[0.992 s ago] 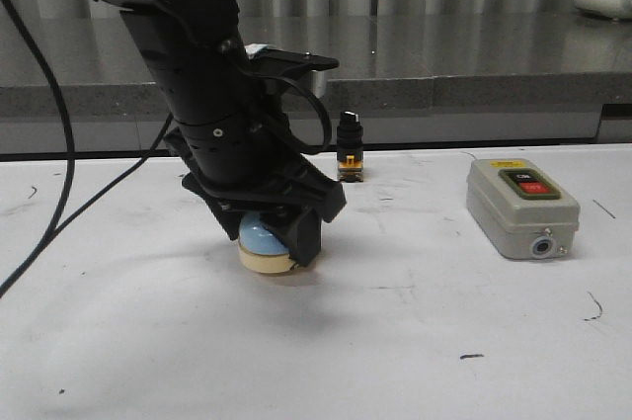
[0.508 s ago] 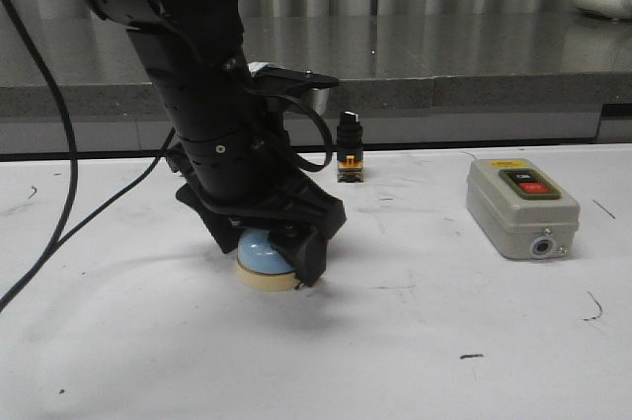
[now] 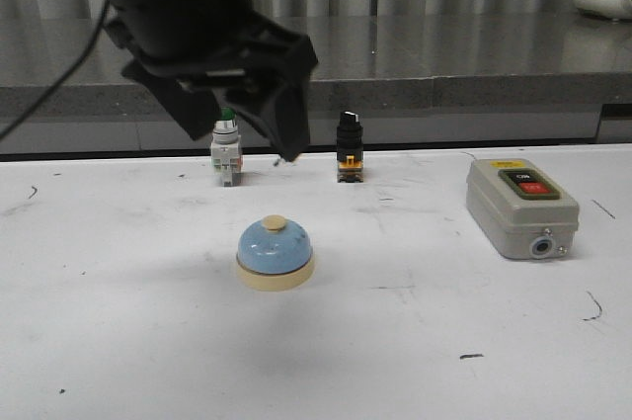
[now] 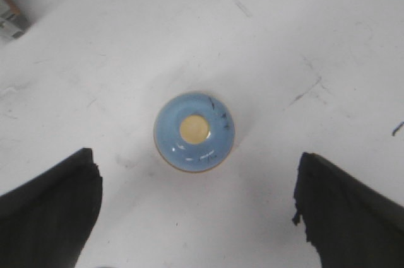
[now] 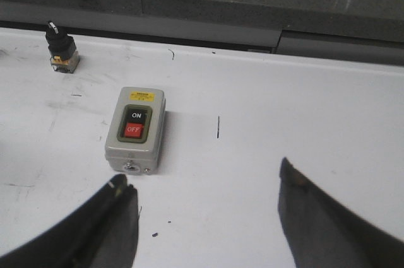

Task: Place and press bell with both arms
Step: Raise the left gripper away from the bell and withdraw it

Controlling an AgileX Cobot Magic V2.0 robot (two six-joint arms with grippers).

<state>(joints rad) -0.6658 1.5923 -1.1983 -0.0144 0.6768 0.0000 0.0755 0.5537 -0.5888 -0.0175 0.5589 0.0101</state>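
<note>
White tabletop (image 3: 148, 341) fills my front view; the bell (image 3: 276, 254) sits free left of centre. My left end effector (image 3: 237, 128) hangs above it, jaws apart. My right end effector (image 5: 205, 208) is spread too, near the switch box (image 5: 136, 129)

Robotics lab bench, scuffed white table (image 3: 148, 361), grey ON/OFF switch box (image 3: 521, 208), industrial selector switch (image 3: 349, 146), steel counter (image 3: 474, 44) behind

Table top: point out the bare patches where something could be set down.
Free: the table in front of the bell, and between the bell and the grey switch box. Crowded: the back edge, by the green-capped switch and black selector switch.
</note>
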